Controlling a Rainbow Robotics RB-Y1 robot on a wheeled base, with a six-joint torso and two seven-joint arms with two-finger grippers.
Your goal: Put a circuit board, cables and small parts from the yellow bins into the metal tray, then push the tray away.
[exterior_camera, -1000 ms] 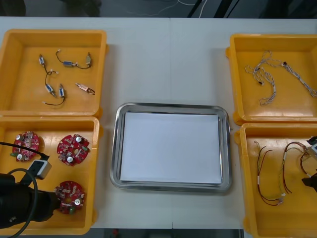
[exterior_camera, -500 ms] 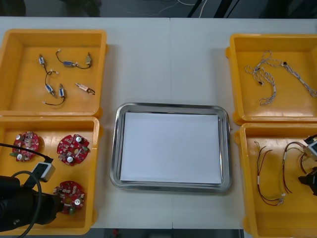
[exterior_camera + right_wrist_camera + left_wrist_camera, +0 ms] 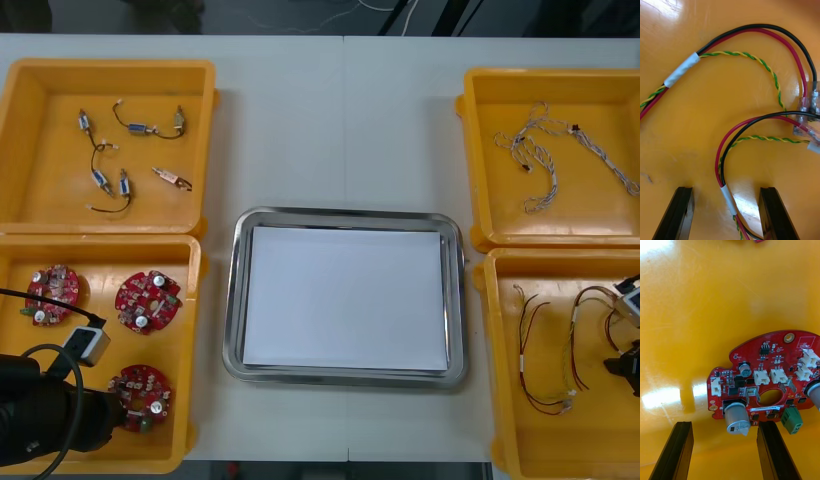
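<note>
Across the front view lay the light bench [image 3: 340, 120], with four yellow containers on it: the upper-left bin [image 3: 50, 200], the lower-left bin [image 3: 100, 255], the upper-right bin [image 3: 590, 215] and the lower-right bin [image 3: 545, 440], each named for its corner of the frame. Between them, at lower centre, sat the metal tray [image 3: 350, 214], white inside.

At the bottom left of the frame the left pincer [image 3: 122, 412] reached into the lower-left bin. Its wrist view showed the left pincer [image 3: 725, 423] open, fingers well apart, with the near edge of a circuit board [image 3: 763, 378] just beyond the tips. At the right edge of the frame the right pincer [image 3: 625, 365] hung over the lower-right bin. Its wrist view showed the right pincer [image 3: 726, 189] open too, its fingers standing either side of a cable's white-sleeved middle stretch.

Three circuit boards lay in the lower-left bin: two side by side [image 3: 52, 293] [image 3: 147, 301] and the one by the left pincer [image 3: 140, 396] lower down. Red, black and yellow-green cables [image 3: 545, 350] looped across the lower-right bin. Twisted pale cables [image 3: 540, 160] lay in the upper-right bin. Small metal parts [image 3: 125, 185] were scattered in the upper-left bin.
</note>
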